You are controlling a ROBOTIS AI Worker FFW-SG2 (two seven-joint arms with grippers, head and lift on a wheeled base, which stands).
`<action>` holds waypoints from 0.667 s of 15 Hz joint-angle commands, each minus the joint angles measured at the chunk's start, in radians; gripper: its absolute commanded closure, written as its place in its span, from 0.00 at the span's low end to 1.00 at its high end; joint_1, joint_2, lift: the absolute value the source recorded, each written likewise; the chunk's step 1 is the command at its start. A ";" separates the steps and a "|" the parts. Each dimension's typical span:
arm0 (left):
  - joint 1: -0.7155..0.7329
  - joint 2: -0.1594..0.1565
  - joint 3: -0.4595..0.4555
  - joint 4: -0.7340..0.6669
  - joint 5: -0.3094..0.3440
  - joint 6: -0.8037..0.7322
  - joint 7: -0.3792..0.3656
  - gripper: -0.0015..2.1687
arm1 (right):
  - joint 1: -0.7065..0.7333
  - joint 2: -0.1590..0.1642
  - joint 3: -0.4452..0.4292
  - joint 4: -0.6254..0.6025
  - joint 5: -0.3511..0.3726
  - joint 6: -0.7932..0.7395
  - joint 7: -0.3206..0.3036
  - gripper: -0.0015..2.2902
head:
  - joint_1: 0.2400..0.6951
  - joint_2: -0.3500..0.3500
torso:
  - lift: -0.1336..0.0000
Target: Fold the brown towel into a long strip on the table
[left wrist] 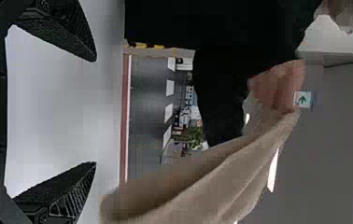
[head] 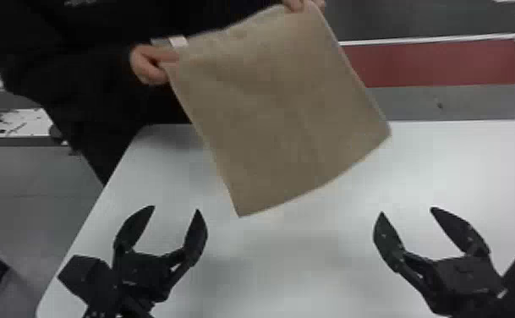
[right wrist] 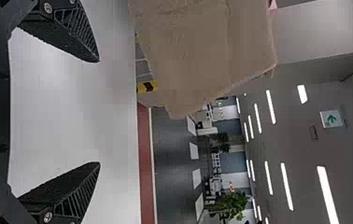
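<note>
A white counter (head: 459,177) spreads across the head view, with grey floor (head: 19,182) at its left and a red band (head: 438,63) beyond its far edge. A person in black clothing (head: 57,55) stands at the far left side of the counter. The brown towel (head: 281,114) is opened out and hangs at a tilt above the counter, a white tag (head: 178,41) near one upper corner. One hand (head: 149,63) grips that corner; another hand (head: 300,4) grips the other upper corner. Nearer, the left tool (head: 176,208) and the right tool (head: 406,210) each have two black fingers spread wide, holding nothing and apart from the towel.
</note>
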 commanded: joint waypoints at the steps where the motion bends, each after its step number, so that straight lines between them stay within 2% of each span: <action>1: 0.006 -0.003 -0.001 -0.009 0.000 0.000 0.000 0.04 | 0.001 -0.001 0.001 -0.001 -0.001 0.000 0.000 0.04 | 1.00 0.69 | 0.08; 10: 0.010 -0.003 -0.002 -0.013 0.000 0.003 0.000 0.04 | -0.001 -0.003 0.004 -0.003 0.000 0.006 0.000 0.04 | 1.00 0.69 | 0.08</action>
